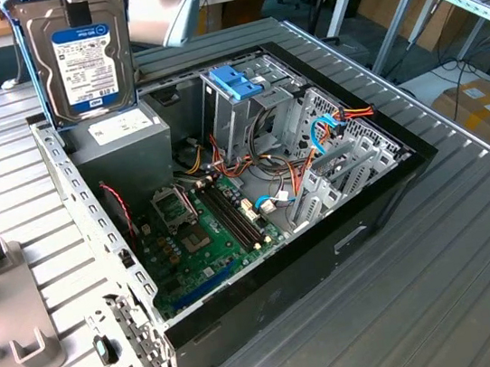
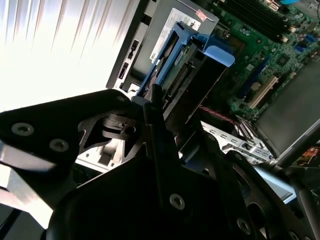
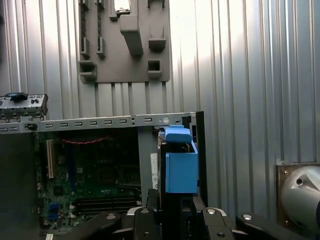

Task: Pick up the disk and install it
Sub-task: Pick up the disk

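The disk (image 1: 87, 64) has a dull grey metal body, a smooth white-and-blue paper label with a slight sheen, and light-blue plastic rails. The gripper (image 3: 175, 202) is matt black with small bright screw heads. The surface (image 1: 471, 234) is ribbed bare metal with a bright sheen, while the computer case (image 1: 272, 312) pairs a matt black outer wall with dull silver sheet metal around a glossy green circuit board (image 1: 194, 241).
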Tool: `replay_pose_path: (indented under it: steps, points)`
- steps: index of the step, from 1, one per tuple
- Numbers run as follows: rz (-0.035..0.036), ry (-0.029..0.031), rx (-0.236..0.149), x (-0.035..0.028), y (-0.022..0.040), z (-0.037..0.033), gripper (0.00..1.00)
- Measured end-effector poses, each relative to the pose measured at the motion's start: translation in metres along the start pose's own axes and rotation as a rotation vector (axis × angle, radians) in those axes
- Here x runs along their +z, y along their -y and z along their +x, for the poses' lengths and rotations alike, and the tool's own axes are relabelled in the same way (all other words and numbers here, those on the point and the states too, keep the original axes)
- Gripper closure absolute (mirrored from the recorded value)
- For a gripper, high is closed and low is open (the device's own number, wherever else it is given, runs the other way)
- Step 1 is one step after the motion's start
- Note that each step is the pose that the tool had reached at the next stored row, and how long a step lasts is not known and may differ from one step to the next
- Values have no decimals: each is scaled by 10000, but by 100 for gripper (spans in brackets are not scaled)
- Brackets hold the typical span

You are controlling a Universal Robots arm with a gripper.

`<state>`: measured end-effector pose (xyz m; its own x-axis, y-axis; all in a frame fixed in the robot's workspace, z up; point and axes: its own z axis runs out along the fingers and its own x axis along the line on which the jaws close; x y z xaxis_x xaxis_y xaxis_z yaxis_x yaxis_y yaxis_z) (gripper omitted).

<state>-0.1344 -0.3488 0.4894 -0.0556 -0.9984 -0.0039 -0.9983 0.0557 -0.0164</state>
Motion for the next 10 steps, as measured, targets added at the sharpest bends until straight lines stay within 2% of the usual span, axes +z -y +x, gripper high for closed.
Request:
replay_pose_path:
  steps: [3, 10]
  points:
    - [0, 1, 0, 1, 52, -9, 65]
    - [0, 0, 0, 4, 247, -40, 65]
